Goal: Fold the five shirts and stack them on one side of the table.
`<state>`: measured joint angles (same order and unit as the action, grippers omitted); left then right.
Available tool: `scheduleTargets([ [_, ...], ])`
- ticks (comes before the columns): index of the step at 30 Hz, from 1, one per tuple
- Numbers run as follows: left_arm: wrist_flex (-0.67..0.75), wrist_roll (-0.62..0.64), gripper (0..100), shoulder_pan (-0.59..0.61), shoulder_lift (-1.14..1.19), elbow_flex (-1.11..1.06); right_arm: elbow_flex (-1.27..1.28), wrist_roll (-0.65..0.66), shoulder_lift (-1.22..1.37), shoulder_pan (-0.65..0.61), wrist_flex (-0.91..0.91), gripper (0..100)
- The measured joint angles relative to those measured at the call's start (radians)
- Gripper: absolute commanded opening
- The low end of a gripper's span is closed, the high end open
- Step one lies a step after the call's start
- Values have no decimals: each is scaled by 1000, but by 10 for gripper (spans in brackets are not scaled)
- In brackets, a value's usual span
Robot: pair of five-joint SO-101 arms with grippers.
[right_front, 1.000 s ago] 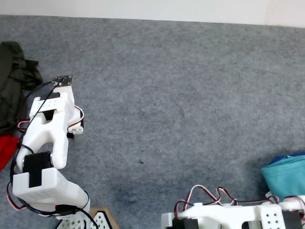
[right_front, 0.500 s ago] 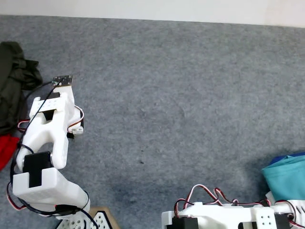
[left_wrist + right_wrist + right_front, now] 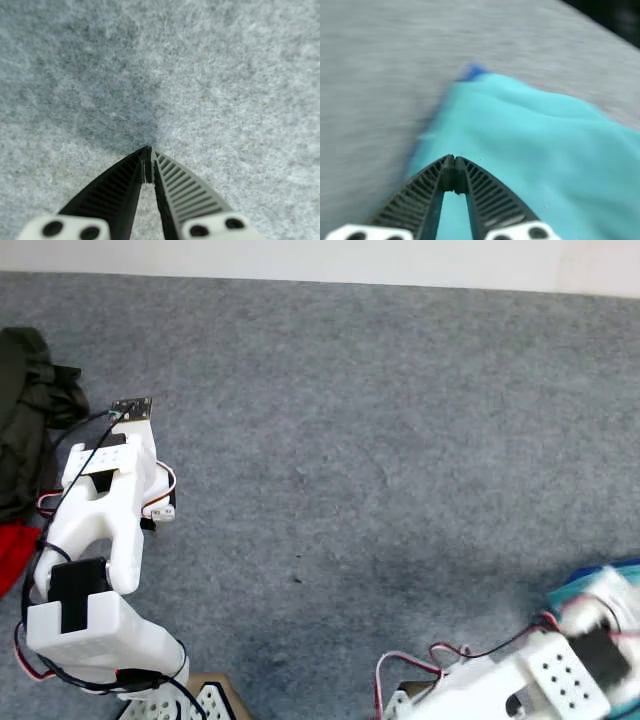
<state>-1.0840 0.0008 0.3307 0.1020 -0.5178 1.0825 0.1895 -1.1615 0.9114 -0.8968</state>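
R jaws sit right over the turquoise folded fabric shirt [image 3: 530, 135], tips pressed together, nothing seen between them. That shirt lies at the right edge of the grey felt-like surface [image 3: 380, 440], near the front, w/ a blue cloth layer [image 3: 472, 71] poking out beneath its corner; prob. the stack side. White R arm [image 3: 545, 685] covers part of it from above. Shirt's long axis can't be told, since the frame edge cuts it off.

L jaws also closed, tips touching, pointed at plain grey felt. White L arm [image 3: 100, 510] stands at the opposite side, near a dark green crumpled clothing heap [image 3: 25, 410] and a red cloth [image 3: 10, 545] at the left edge, prob. shirts not yet folded.

So R arm is at the stack, well apart from the heap, and L arm is nearer the heap. A pick from the heap suits L arm, and its jaws must open first. The wide grey stretch between the arms gives room to spread a shirt.
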Motion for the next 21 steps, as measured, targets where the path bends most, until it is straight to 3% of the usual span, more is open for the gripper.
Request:
scheduleTargets([
  [6, 29, 0, 8, 0, 0, 0, -118, -140, 0, -425, -193, 9],
  [10, 31, -2, 10, 103, 3, 57, -123, -184, 3, -669, -206, 9],
  [16, -58, 0, 11, 359, 3, 273, -180, -190, 218, -815, -153, 9],
  [21, -199, 0, 11, 488, 3, 450, -315, -215, 546, -931, -144, 9],
])
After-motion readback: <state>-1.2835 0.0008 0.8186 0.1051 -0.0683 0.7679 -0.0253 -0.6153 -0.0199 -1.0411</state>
